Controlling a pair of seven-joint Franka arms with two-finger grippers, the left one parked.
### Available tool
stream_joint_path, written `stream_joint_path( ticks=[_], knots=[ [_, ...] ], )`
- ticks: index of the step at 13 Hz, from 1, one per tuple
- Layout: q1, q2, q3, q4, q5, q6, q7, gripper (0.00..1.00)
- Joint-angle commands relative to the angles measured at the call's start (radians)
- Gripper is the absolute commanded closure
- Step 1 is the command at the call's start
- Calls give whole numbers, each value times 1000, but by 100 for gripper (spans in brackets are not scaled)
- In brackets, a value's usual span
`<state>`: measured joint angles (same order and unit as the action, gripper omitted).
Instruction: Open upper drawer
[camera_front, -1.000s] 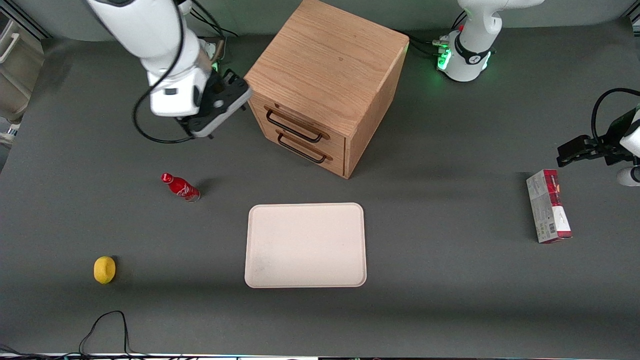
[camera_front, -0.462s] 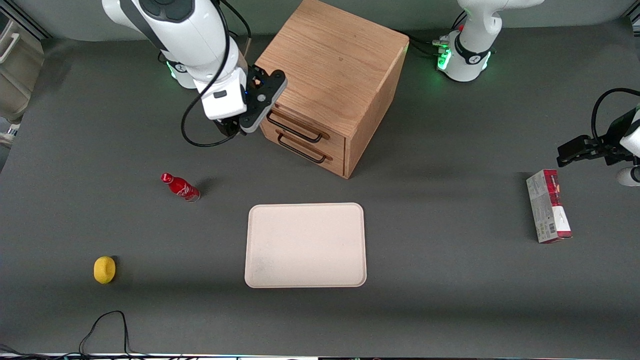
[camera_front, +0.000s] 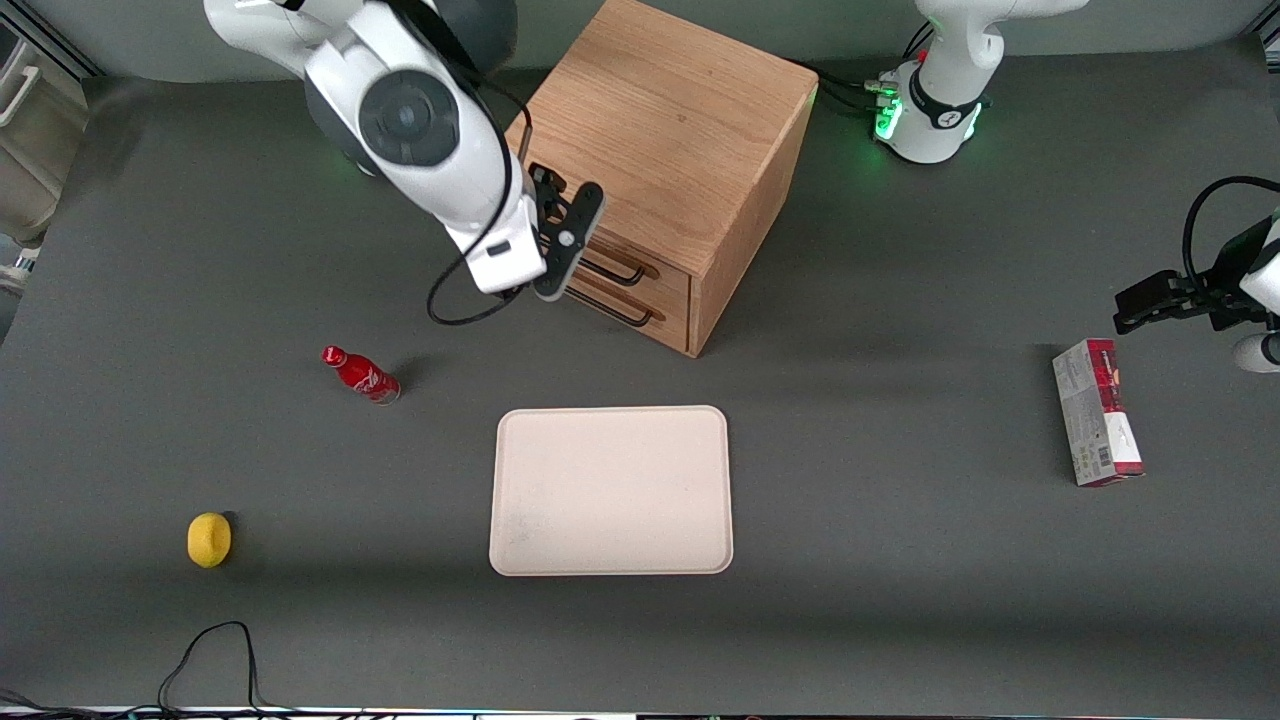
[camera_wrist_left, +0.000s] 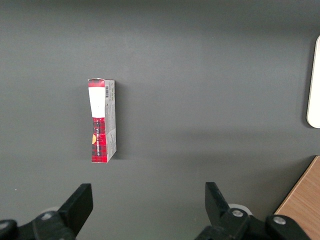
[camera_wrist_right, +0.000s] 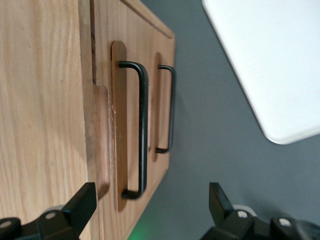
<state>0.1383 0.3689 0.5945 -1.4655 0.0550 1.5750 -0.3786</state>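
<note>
The gripper (camera_front: 556, 262) hung just in front of the cabinet (camera_front: 660, 150), fingers apart, at its upper drawer (camera_front: 640, 262). The tray (camera_front: 611, 490) lay nearer the front camera than the cabinet.

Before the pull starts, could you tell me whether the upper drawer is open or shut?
Shut: the upper drawer front sits flush with the one below; the open claw hovers before its handle.

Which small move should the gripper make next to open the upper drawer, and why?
Probably advance the open gripper straight toward the upper drawer until its black handle sits between the fingers. The drawer looks shut, and the fingers do not yet reach the handle.
</note>
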Motion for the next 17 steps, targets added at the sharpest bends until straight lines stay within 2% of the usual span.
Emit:
stream_joint_path(
  ticks=[1, 14, 17],
  knots=[
    [0, 59, 4, 33, 34, 17, -48, 0],
    [4, 96, 2, -90, 20, 183, -49, 0],
    [4, 107, 2, -111, -1, 212, -48, 0]
  ],
)
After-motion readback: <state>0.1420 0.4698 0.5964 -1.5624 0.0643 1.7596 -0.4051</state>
